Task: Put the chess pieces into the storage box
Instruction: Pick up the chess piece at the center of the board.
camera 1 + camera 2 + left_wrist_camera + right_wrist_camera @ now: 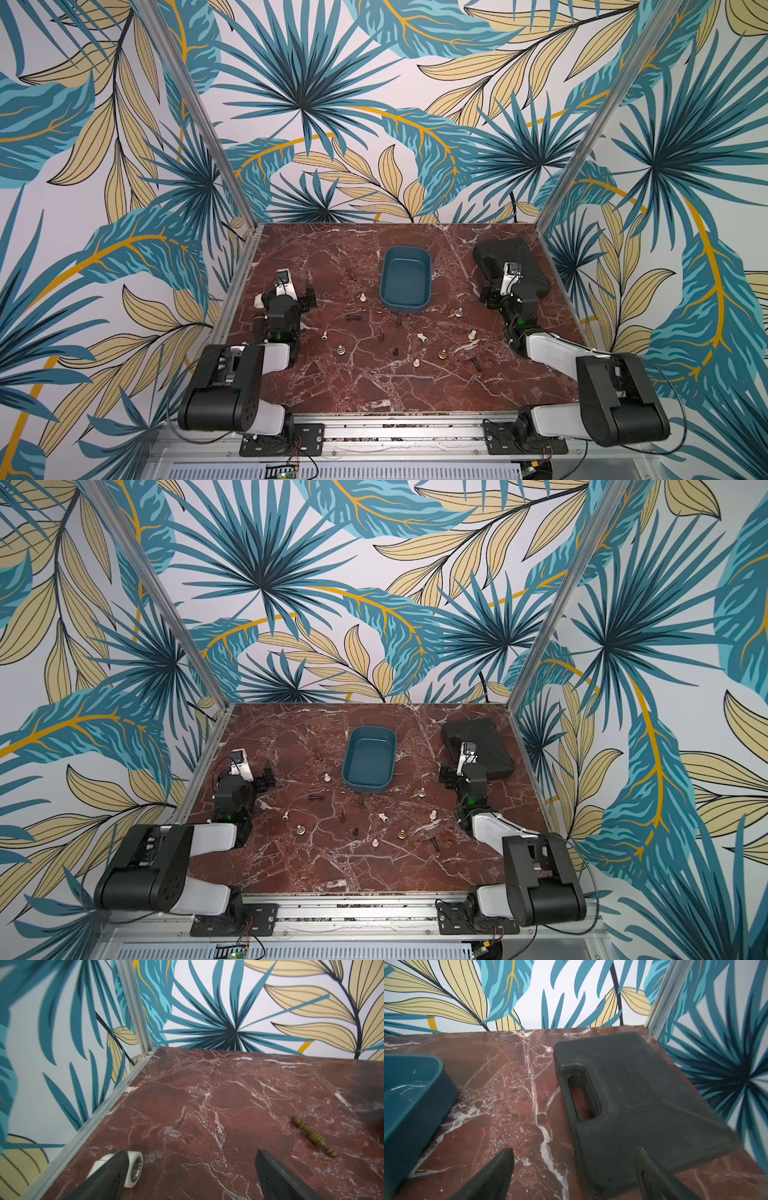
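The teal storage box (405,278) (411,1095) sits empty at the back middle of the marble table. Several chess pieces stand or lie in front of it, among them a white one (363,297), a silvery one (458,312), a brass one (442,354) and a black one (476,364). A brown piece (351,273) (313,1136) lies on its side left of the box. My left gripper (297,293) (191,1153) hangs open and empty at the left. At the right, my right gripper (498,289) (574,1150) is open and empty between the box and a black case.
A flat black case (498,249) (643,1095) with a handle slot lies at the back right, partly under my right wrist. A white pipe elbow (135,1167) (259,300) rests by the left rail, right beside my left gripper's finger. Aluminium rails and patterned walls close in three sides.
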